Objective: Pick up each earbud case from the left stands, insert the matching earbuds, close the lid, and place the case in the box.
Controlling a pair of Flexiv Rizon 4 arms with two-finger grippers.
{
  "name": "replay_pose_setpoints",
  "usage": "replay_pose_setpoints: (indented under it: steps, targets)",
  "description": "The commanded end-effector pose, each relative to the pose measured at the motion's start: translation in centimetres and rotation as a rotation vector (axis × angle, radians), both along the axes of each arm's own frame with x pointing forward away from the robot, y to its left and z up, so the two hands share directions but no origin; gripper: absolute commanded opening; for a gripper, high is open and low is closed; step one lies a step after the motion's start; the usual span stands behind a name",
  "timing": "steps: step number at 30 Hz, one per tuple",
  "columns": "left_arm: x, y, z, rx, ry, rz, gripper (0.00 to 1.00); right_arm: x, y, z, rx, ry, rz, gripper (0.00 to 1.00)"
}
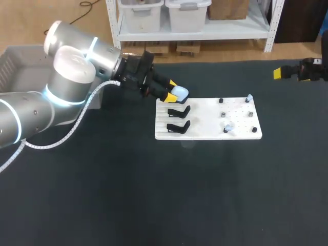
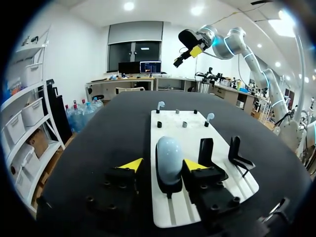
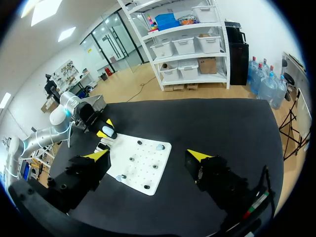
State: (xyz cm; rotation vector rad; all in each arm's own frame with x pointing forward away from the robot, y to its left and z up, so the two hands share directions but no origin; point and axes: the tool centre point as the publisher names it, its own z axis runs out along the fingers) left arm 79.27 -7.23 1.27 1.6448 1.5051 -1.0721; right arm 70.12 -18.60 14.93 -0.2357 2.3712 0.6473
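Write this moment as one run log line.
left gripper: open, earbud case between fingers, on its stand | right gripper: open, empty, away from board | other stands: two, empty

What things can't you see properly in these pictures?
Box: head view, mostly behind the left arm and cut by the edge; inside unseen.
Earbuds: every view, too small to tell apart.
Earbud case: left wrist view, lower part hidden in its stand.

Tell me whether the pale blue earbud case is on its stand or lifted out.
On its stand: the pale blue rounded earbud case sits upright in a black stand, the open left gripper around it.
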Motion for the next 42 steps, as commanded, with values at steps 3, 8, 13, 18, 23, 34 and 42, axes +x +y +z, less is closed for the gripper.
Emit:
replay_pose_setpoints:
  steps: [3,8,13,18,23,34,42]
  targets:
    - [-0.2,-0.2,-0.1,-0.003,-0.008,0.001,0.47,0.0,0.0,0.0,-0.001,0.0,-0.001,1.0]
    - [-0.4,-0.3,-0.1,-0.003,-0.011,0.0,0.47,0.0,0.0,0.0,-0.001,0.0,-0.001,1.0]
    - [-0.5,-0.3,-0.2,-0.002,-0.016,0.003,0.46,0.0,0.0,0.0,-0.001,0.0,-0.001,1.0]
    - [-0.6,-0.3,-0.3,-0.002,-0.021,0.003,0.38,0.0,0.0,0.0,-0.001,0.0,-0.001,1.0]
    - [-0.9,-0.5,-0.3,-0.004,-0.034,-0.007,0.21,0.0,0.0,0.0,-0.001,0.0,-0.001,1.0]
    - [-2.1,0.3,0.7,-0.026,-0.053,-0.009,0.0,0.0,0.0,0.0,-0.001,0.0,-0.001,1.0]
    - [-3.3,1.4,5.8,-0.144,-0.084,0.041,0.0,0.0,0.0,0.0,-0.001,0.0,-0.001,1.0]
